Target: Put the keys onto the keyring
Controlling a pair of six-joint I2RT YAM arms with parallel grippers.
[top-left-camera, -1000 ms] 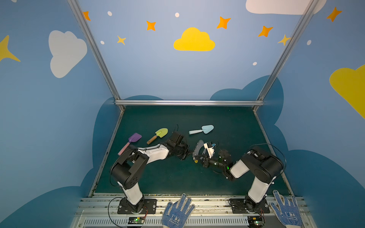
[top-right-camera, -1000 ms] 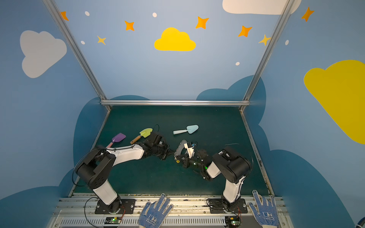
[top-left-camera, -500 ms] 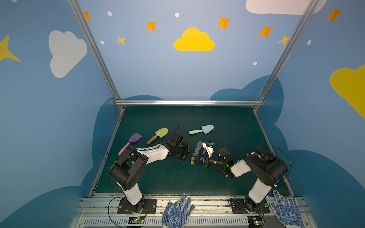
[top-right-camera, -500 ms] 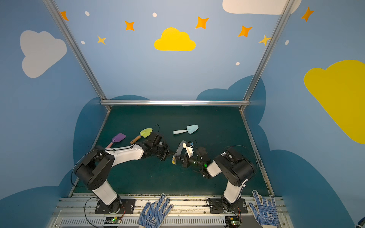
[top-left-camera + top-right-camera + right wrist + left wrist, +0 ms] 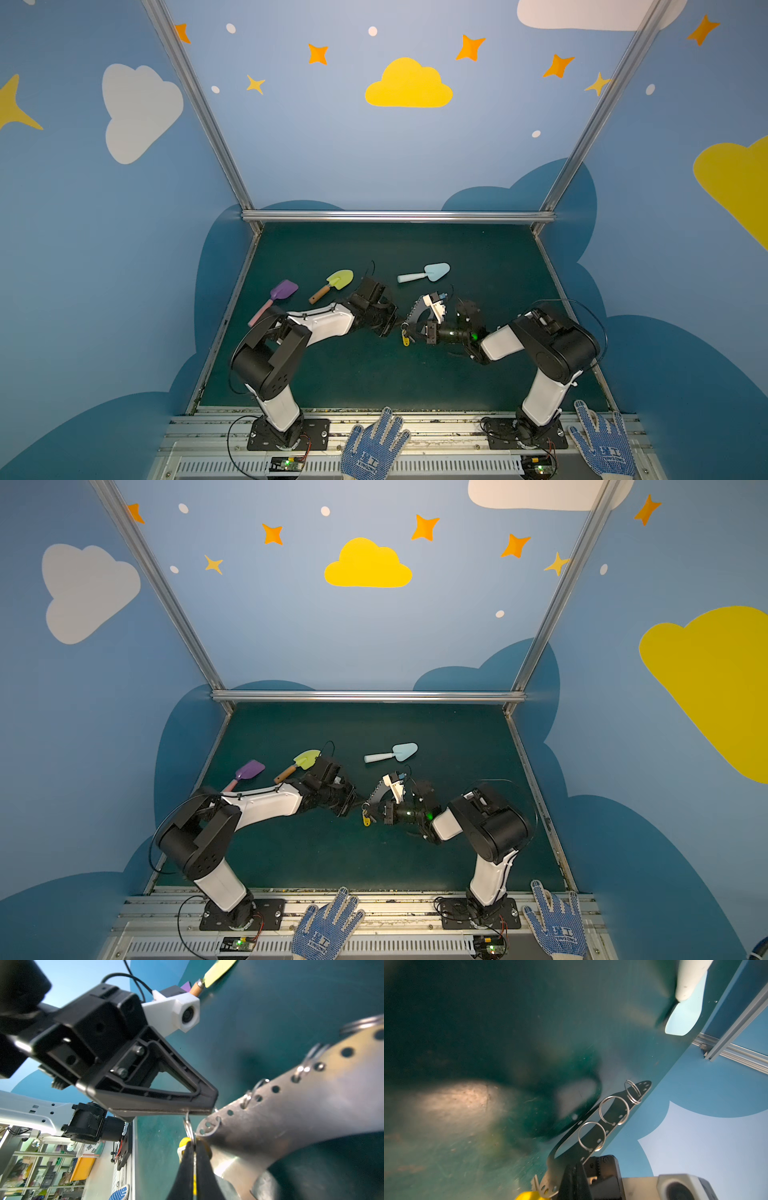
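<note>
The keyring (image 5: pixel 417 309) (image 5: pixel 376 791), a grey plate with edge holes and small metal rings (image 5: pixel 613 1110), stands tilted above the green mat between both arms. My left gripper (image 5: pixel 395 328) (image 5: pixel 574 1164) is shut, and its tips (image 5: pixel 209 1108) pinch the plate's lower edge (image 5: pixel 301 1105). The keys hang just below it. Their yellow tag (image 5: pixel 406 341) (image 5: pixel 366 820) (image 5: pixel 528 1195) sits between the nearly closed fingers of my right gripper (image 5: pixel 417 332) (image 5: pixel 194 1144). Their split ring (image 5: pixel 190 1128) runs up to the left gripper's tips beside the plate's end holes.
Three toy shovels lie behind the arms: purple (image 5: pixel 278 295), yellow-green (image 5: pixel 334 282) and light blue (image 5: pixel 428 272). Two blue dotted gloves (image 5: pixel 374 444) (image 5: pixel 602 440) rest on the front rail. Metal rails border the mat's sides and back.
The plate has stayed at about the same place, and the yellow tag is still in view below it. Both arms have barely shifted.
</note>
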